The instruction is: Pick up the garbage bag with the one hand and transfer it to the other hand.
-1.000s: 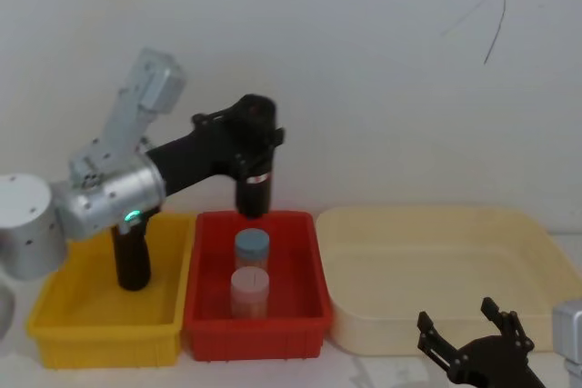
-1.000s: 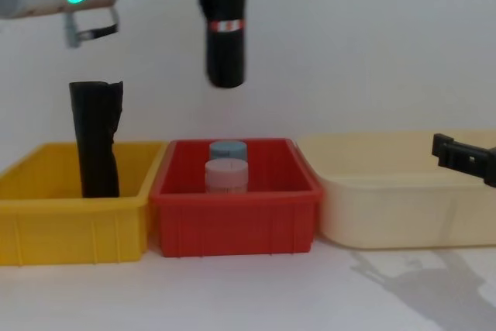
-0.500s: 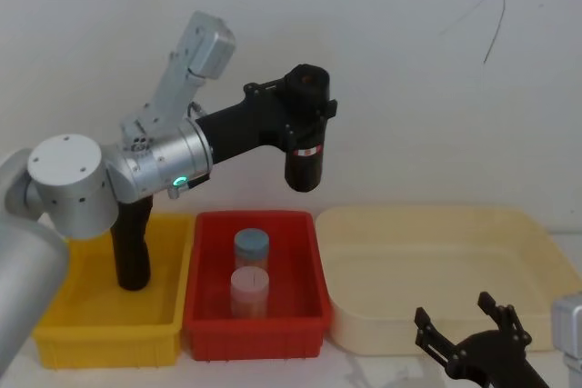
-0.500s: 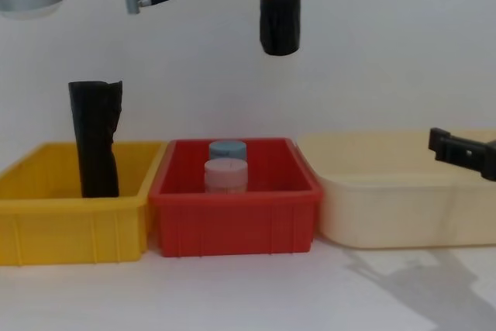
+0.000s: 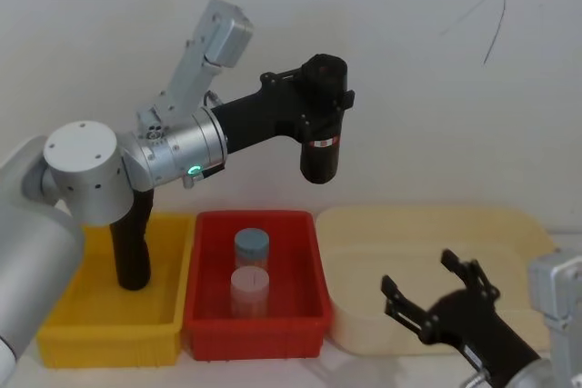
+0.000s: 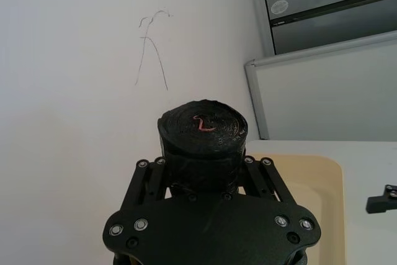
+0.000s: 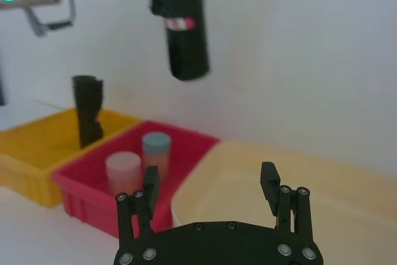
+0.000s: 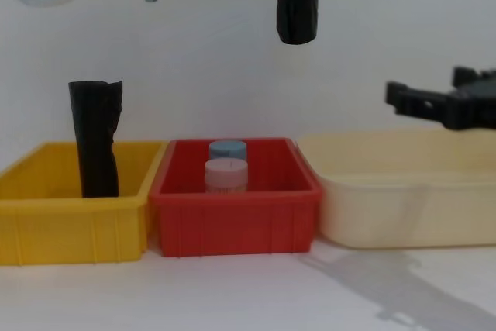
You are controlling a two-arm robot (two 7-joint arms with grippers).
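Up it comes: my left gripper [image 5: 318, 102] has hoisted the garbage bag [image 5: 320, 156] from just over the red bin [image 5: 205, 315] to high above the bench and swung it toward my right side. The roll now hangs upright in the air, roughly over the line where the red bin meets the cream tray [image 5: 518, 224], with its red-and-white band just under my grip. My left fingers are clenched round the upper part of the roll, and in the left wrist view its coiled end pokes out past them. Meanwhile my right gripper [image 5: 423, 274] has risen from the lower corner and now hovers over the near side of the cream tray. Its fingers [image 7: 268, 181] are spread wide with nothing between them, pointing toward the bag but lower and well apart from it. So the pick-up looks done, and I judge the handover approach is under way. The lower half of the roll is bare, and that seems the place for my right fingers to close before the left ones let go. The roll looks smooth, so a loose grip could drop it on the two jars [image 5: 250, 265] below. The plain roll [image 5: 132, 243] in the yellow bin [image 5: 55, 315] stays out of this.
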